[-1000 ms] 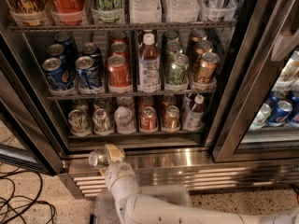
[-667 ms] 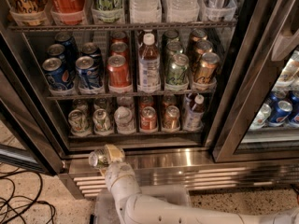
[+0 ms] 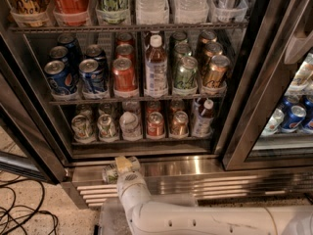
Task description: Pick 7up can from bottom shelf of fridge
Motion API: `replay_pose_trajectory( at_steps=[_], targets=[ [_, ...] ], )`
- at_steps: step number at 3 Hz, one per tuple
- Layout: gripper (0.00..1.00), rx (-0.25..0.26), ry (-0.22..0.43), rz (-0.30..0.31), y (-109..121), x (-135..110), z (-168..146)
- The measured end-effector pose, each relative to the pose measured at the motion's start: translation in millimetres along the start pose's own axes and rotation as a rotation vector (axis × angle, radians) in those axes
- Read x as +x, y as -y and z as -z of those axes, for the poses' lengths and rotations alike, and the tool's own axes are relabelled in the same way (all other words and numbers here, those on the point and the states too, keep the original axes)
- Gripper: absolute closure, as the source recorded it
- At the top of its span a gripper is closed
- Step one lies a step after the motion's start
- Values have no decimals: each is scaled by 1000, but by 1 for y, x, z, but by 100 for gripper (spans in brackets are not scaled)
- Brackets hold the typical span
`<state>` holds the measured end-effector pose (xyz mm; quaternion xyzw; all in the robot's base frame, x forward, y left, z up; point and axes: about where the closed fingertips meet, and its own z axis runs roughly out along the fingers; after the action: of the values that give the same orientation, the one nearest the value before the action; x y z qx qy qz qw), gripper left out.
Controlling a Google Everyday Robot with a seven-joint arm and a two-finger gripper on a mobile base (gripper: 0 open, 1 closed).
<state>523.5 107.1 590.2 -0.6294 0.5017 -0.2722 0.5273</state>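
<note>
The fridge (image 3: 244,77) stands open in front of me. Its bottom shelf (image 3: 142,142) holds a row of drinks. Two pale silvery cans with green markings stand at its left end: one 7up can (image 3: 82,127) and a second one (image 3: 106,126) beside it. My gripper (image 3: 119,169) is below the shelf, in front of the steel base, just under these cans and outside the fridge. It holds a pale silvery can sideways, sticking out to the left.
Further right on the bottom shelf stand a clear plastic bottle, a red can (image 3: 155,124), a brownish can (image 3: 179,123) and a small bottle (image 3: 201,117). Blue Pepsi cans (image 3: 59,77) stand on the shelf above. The ribbed base grille (image 3: 195,187) lies below. Black cables (image 3: 19,209) lie on the floor at left.
</note>
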Motion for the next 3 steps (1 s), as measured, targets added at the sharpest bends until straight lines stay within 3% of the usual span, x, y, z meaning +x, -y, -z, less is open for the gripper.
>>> replay_pose_trajectory(
  at_steps=[1, 2, 3],
  targets=[
    [100, -87, -75, 262, 5, 12, 24],
    [100, -107, -125, 315, 13, 20, 55],
    [100, -6, -35, 129, 26, -8, 69]
  ],
)
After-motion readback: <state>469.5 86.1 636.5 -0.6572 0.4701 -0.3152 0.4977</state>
